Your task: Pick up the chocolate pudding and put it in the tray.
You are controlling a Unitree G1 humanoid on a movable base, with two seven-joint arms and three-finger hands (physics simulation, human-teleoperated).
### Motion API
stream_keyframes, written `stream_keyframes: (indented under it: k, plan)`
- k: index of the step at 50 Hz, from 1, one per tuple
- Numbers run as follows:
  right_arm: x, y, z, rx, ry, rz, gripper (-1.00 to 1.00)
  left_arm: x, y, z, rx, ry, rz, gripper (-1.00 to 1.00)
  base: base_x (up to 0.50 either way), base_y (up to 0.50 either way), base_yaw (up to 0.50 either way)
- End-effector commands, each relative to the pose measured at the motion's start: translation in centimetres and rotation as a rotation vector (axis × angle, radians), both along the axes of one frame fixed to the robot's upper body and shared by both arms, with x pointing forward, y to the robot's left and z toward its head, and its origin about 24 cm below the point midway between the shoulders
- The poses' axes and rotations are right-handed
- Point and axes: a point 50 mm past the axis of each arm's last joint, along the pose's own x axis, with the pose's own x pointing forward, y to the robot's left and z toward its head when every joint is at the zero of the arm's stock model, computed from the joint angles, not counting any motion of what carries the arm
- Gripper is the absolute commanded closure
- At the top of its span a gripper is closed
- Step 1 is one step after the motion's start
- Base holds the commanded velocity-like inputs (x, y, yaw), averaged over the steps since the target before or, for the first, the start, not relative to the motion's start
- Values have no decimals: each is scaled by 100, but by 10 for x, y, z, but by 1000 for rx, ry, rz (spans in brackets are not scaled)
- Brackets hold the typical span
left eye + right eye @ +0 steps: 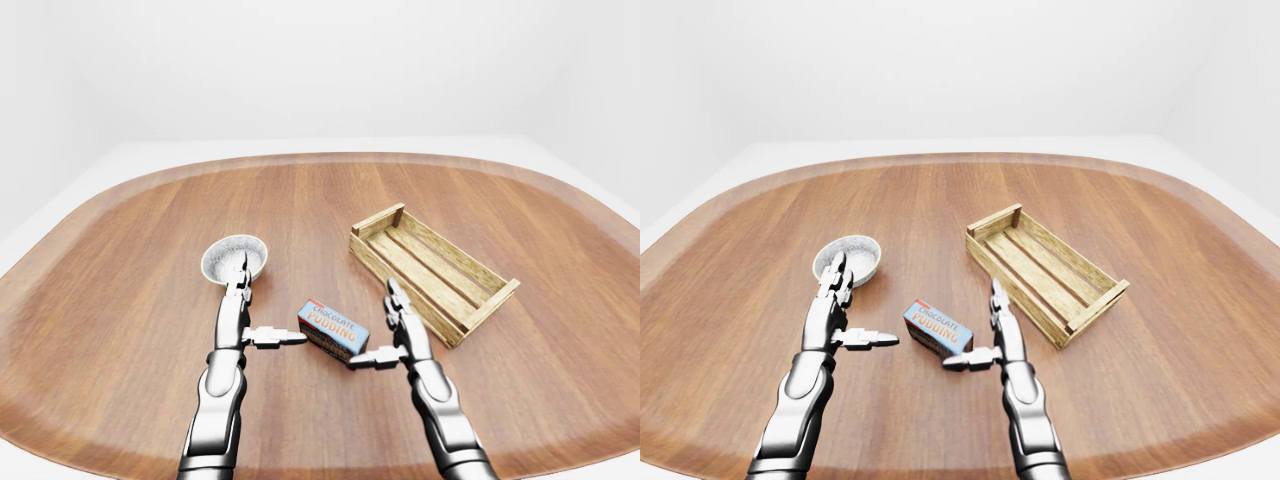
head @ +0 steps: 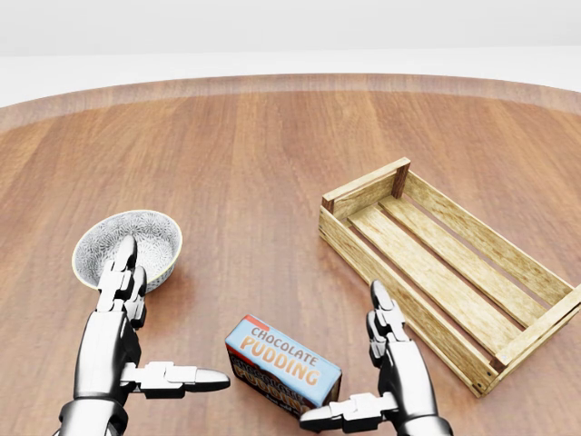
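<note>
Barely begun: chocolate pudding (image 2: 282, 372) lay flat on the wooden surface (image 2: 272, 163), between both hands. Right hand (image 2: 386, 381) spread open beside it, gripping nothing; left hand (image 2: 127, 336) likewise open, empty. Tray (image 2: 445, 272) empty; grasp, lift, placement all remaining.

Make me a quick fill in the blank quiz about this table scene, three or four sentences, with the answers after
1. The box lying between the two hands has "CHOCOLATE ____" printed on its top.
2. The slatted tray is made of ____.
3. In the head view, the patterned bowl sits at the ____ side of the picture.
4. The right hand has its fingers ____, not closed round the pudding box.

Answers: PUDDING; wood; left; open
</note>
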Motion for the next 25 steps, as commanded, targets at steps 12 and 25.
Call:
stream_keyframes:
  k: [12,25]
  plan:
    - [-2,3,-19,-29,84,22,-100,1,0,-1,-6,9,-3,-100,0,0,0]
    - [-4,5,-22,-38,99,35,-100,1,0,-1,-6,9,-3,-100,0,0,0]
